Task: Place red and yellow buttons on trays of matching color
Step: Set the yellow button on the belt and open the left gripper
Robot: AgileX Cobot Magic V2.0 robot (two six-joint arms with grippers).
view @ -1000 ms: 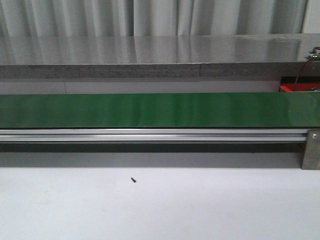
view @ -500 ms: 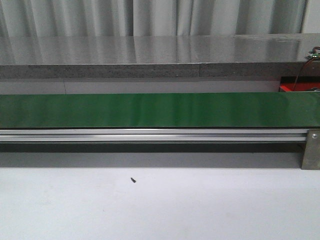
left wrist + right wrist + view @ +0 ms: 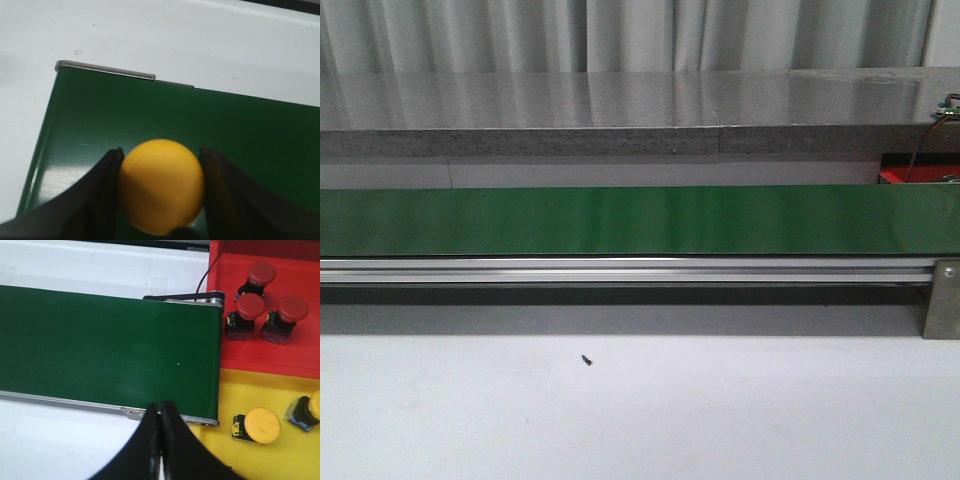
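- Front view: one white surface (image 3: 640, 420) fills the foreground, with one small dark speck (image 3: 586, 360) lying on it; neither arm shows here.
- One green conveyor belt (image 3: 640, 220) runs across the whole width, above one silver rail (image 3: 620, 268). No button sits on the stretch seen from the front.
- Two trays stand side by side at the belt's end in the right wrist view: one red tray (image 3: 300, 340) and one yellow tray (image 3: 280, 460), touching along a shared edge.
- Three red buttons (image 3: 250, 307) stand upright in the red tray, clustered near the belt's end roller.
- Two yellow buttons (image 3: 260, 426) lie in the yellow tray; the second one (image 3: 306, 412) is cut off by the picture's edge.
- One more yellow button (image 3: 162, 185), the sixth in all, sits over the green belt near its end, between the left tool's fingers.
- Left tool (image 3: 160, 160): its two dark fingers (image 3: 107, 172) press against both sides of that yellow button, pinching it.
- Right tool (image 3: 160, 407): its two fingers are pressed together with nothing between them, hovering over the belt's near edge just beside the yellow tray.
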